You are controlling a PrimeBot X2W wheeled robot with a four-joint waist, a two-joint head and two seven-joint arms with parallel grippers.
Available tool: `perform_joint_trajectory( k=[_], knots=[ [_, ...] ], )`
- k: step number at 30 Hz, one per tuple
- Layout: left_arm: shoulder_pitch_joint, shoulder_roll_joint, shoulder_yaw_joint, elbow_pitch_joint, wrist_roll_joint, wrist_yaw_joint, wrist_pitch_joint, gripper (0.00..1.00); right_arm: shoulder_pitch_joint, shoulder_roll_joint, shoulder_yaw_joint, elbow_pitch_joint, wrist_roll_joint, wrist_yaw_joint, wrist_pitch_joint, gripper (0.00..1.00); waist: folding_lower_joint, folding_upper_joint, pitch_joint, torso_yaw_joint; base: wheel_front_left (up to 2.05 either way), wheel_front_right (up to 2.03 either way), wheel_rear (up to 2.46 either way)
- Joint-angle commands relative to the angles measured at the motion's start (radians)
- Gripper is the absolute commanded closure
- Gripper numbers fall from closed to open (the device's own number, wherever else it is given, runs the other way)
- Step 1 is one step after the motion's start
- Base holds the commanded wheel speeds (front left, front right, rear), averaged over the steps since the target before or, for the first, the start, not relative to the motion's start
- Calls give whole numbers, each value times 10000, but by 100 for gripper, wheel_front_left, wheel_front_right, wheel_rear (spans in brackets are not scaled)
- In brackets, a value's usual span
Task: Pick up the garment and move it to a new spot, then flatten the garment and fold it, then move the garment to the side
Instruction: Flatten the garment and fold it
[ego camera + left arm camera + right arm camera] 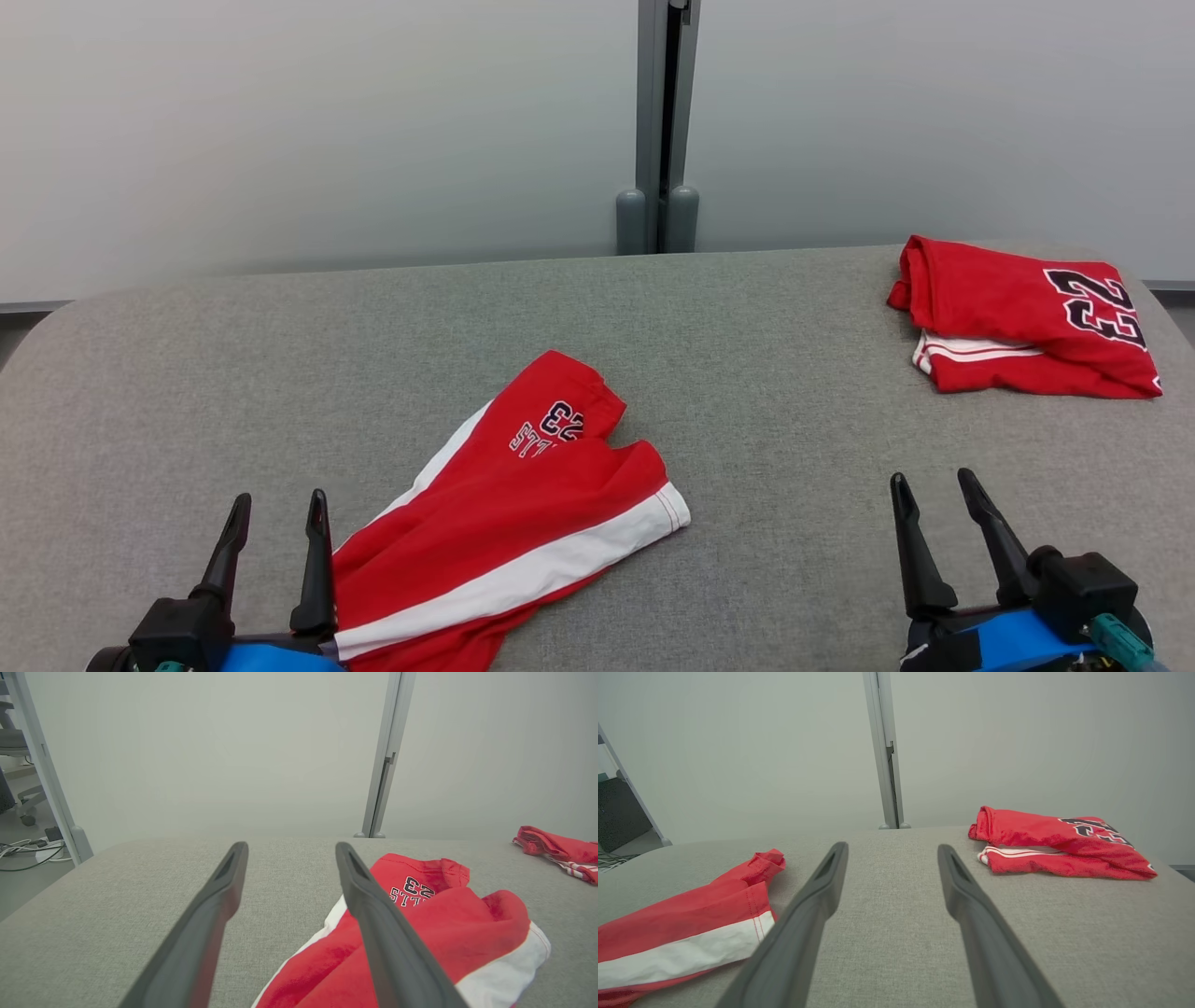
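Grey table (pixel 747 317): shorts (pixel 523 504) beside left claw (pixel 282 497)

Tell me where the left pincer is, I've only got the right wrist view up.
Observer: The left pincer is open and empty, beside the near left edge of the red shorts.
Operator: Any print on those shorts? I see just red and one white stripe.
Observer: Yes, a dark 23 with white lettering beside it, at their far end.
Operator: Only one stripe, then?
Observer: No, a second white stripe runs along their left side.
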Motion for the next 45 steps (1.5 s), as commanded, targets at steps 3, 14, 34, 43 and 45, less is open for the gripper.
perform_joint_trajectory(
  k=[3, 14, 34, 43, 45],
  knots=[
    [-132, 97, -82, 107, -219, -16, -40, 0, -34, -19, 176, 257, 66, 1, -5, 0, 0, -1, 8, 194, 0, 0, 0],
    [275, 344, -713, 739, -631, -16, -40, 0, -987, -307, 1335, 1943, 209, 1, -4, 0, 0, -1, 124, 1056, 0, 0, 0],
    [958, -13, -1427, 1722, -1512, -2, -40, 0, -1959, -490, 2505, 3495, 835, 1, -4, 0, 0, -1, 609, 1588, 0, 0, 0],
    [735, -262, -2037, 2076, -2649, -14, -40, 0, -2172, -521, 2727, 3755, 853, 1, -4, 0, 0, -1, 673, 1530, 0, 0, 0],
    [645, -247, -2203, 2054, -2788, -14, -40, 0, -2251, -542, 2829, 3876, 843, 1, -4, 0, 0, -1, 693, 1529, 0, 0, 0]
  ],
)
